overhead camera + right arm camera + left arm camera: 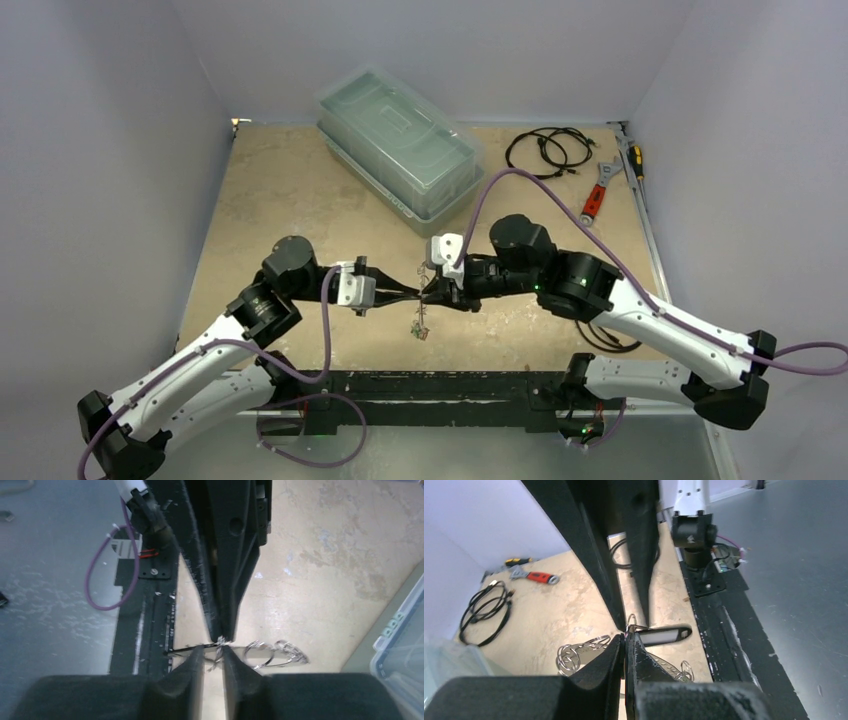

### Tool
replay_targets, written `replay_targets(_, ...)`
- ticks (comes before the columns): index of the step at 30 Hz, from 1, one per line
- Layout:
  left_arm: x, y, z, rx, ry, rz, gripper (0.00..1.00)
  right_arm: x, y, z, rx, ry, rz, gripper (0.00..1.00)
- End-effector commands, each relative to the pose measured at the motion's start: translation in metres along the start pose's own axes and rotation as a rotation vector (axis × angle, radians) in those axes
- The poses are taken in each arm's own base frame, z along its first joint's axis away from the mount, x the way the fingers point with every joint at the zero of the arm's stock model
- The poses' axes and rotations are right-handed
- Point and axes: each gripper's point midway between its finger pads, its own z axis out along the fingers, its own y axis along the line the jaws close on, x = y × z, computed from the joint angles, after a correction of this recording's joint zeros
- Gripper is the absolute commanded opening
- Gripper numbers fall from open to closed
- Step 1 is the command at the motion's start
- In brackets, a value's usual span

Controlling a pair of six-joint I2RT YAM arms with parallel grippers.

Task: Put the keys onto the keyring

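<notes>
My two grippers meet tip to tip over the middle of the table. The left gripper (416, 295) (625, 639) is shut, its fingers pressed together on the keyring (574, 655), a thin silver plate with holes and small wire rings that sticks out on both sides of the fingers. A black-tagged key (668, 635) lies just past the tips. The right gripper (438, 292) (214, 652) stands slightly open, with a thin piece of the ring's wire in the gap. Small keys (419, 328) dangle below the meeting point. More wire rings (272, 652) show beside the right fingers.
A clear plastic box (400, 150) stands at the back of the table, its corner also in the right wrist view (400, 650). A coiled black cable (548, 150), a red-handled wrench (596, 198) and a screwdriver (635, 158) lie at the back right. The black base rail (430, 385) runs along the near edge.
</notes>
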Motion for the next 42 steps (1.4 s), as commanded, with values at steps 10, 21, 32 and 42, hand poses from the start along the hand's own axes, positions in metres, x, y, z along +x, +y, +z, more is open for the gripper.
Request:
replay_targets(10, -0.031, 0.022, -0.019, -0.172, -0.043, 0.106, 0.00, -0.055, -0.015, -0.033, 0.174, -0.287, -0.093, 0.56)
replay_targets(21, -0.033, 0.020, -0.020, -0.168, -0.043, 0.114, 0.00, -0.039, -0.017, -0.012, 0.157, -0.248, -0.062, 0.50)
replay_targets(32, -0.033, 0.020, -0.019, -0.164, -0.045, 0.110, 0.00, -0.032, -0.022, -0.004, 0.165, -0.224, -0.058, 0.28)
replay_targets(42, -0.035, 0.021, -0.022, -0.180, -0.047, 0.117, 0.00, -0.025, -0.022, 0.002, 0.155, -0.193, -0.050, 0.02)
